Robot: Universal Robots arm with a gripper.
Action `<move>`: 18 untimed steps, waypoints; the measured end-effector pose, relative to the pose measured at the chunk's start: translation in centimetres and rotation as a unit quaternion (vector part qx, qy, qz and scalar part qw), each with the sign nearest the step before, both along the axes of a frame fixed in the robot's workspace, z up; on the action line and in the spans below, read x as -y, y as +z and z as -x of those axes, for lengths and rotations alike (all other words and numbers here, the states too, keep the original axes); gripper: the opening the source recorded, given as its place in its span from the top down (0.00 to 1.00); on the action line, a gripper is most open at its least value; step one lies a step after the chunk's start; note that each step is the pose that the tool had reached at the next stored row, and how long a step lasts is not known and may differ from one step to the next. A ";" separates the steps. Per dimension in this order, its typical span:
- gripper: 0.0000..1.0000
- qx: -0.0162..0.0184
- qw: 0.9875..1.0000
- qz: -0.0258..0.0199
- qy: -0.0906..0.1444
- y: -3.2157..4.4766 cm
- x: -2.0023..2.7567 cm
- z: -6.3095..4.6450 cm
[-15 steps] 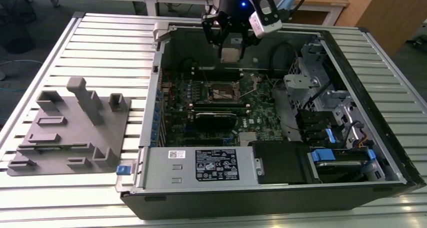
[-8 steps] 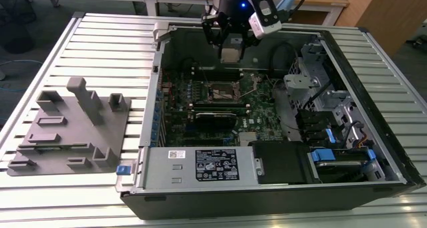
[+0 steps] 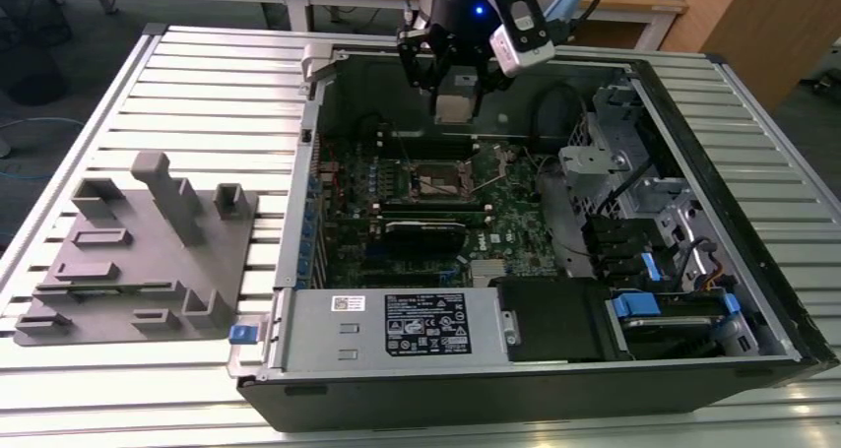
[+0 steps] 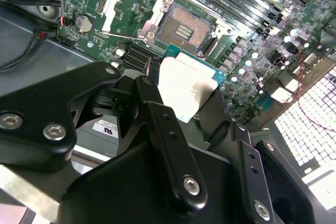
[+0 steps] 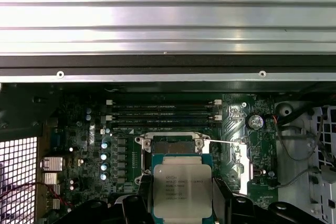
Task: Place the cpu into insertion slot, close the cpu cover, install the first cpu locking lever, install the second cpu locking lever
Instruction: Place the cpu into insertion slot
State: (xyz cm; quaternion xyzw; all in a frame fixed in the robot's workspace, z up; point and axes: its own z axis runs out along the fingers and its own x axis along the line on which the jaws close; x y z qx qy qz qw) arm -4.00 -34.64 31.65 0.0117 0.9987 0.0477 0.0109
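While the black two-fingered gripper (image 5: 182, 205) is clamping the small flat square silver-faced cpu (image 5: 182, 182) by its edges, hanging above the green board (image 5: 231, 111) near the open silver-rimmed square insertion slot (image 5: 170, 146), any tilt or offset is risking a crooked seating and bent contacts.
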 end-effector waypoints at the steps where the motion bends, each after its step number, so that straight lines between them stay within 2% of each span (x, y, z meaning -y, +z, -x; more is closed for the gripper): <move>1: 0.46 0.000 1.000 0.000 0.000 0.00 0.00 0.0; 5: 0.46 0.000 1.000 0.000 0.000 -0.24 0.00 0.0; 18: 0.46 0.000 1.000 0.000 0.000 -1.98 0.00 0.0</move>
